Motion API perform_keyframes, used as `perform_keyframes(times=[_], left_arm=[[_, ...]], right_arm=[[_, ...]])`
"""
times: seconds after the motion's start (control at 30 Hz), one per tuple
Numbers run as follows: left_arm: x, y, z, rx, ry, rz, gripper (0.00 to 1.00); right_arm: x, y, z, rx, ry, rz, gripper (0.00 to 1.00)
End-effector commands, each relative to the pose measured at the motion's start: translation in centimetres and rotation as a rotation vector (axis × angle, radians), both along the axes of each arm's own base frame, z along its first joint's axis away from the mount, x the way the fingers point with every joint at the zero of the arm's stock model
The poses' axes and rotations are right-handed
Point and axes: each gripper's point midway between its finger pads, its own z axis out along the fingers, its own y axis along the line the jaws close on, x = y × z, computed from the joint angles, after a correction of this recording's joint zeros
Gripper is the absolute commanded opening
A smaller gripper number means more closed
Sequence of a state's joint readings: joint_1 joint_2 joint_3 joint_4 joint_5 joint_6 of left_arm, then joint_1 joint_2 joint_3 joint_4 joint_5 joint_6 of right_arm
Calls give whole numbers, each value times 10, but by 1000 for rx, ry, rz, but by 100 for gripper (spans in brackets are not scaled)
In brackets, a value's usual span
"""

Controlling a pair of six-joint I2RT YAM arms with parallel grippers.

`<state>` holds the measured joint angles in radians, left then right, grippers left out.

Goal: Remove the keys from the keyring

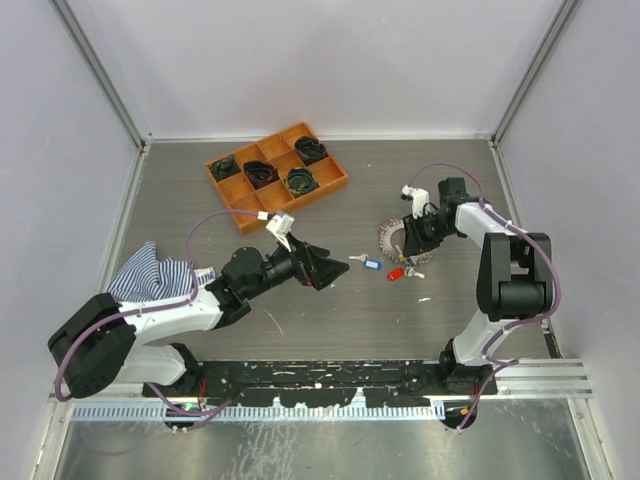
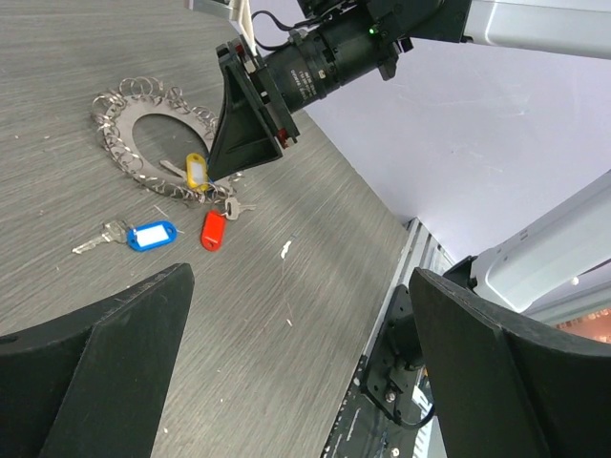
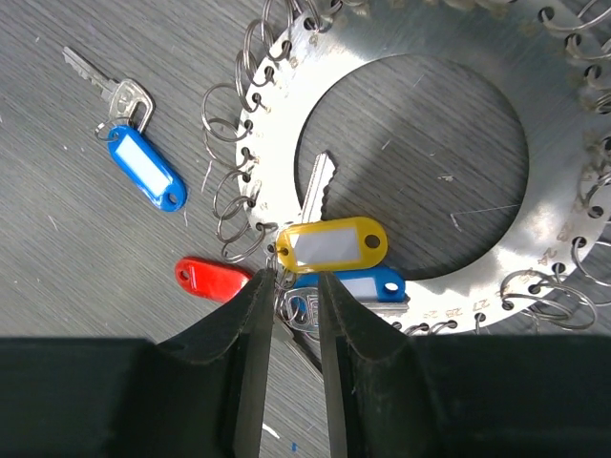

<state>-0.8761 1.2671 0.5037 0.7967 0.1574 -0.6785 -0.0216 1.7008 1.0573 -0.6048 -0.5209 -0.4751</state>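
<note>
- Silver-grey metal marks the keyring (image 1: 392,236), which lies flat on the bench (image 1: 340,322) right of centre in the top view. The right claw (image 1: 408,248) is down at its near rim.
- A blue-tagged key (image 1: 370,263) lies clear of the ring between the arms, and a red tag (image 1: 396,273) lies just beside the ring.
- The left claw (image 1: 328,278) hovers near, pointing at them. An orange tray (image 1: 277,170) at the back and a striped cloth (image 1: 150,270) at the left are well apart. There is bare bench toward the near edge for drawing a key out.
- In the left wrist view, the left claw's fingers (image 2: 105,363) are spread wide and hold nothing. Ahead, a yellow tag (image 2: 195,172) rests on the ring's rim under the right claw's tip.
- In the right wrist view, the right claw's jaws are drawn to a narrow slot astride a key head at the rim, just below the yellow tag and a second blue tag (image 3: 348,284). I cannot tell whether the pads grip it.
- At least two keys look to be on the ring, so the step in hand is probably freeing one of them.
- The next move likely needs a firm pinch on the key head, then an outward pull away from the plate, perhaps with the left claw pinning the ring.
- Room is tight here. Split rings (image 3: 229,172) crowd the rim and the red tag lies right beside one finger.
</note>
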Motion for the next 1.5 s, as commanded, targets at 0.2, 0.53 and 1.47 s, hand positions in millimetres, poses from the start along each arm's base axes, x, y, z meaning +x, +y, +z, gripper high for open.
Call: perform_keyframes(times=[0.2, 0.53, 1.47], left_arm=[[-3, -2, 25, -83, -38, -17, 98], [-4, 0, 27, -92, -30, -13, 98], [-9, 5, 34, -123, -14, -15, 98]], right_arm=[[-5, 6, -3, 1, 21, 35, 27], [-10, 10, -2, 17, 40, 51, 29], [-19, 12, -5, -10, 66, 68, 26]])
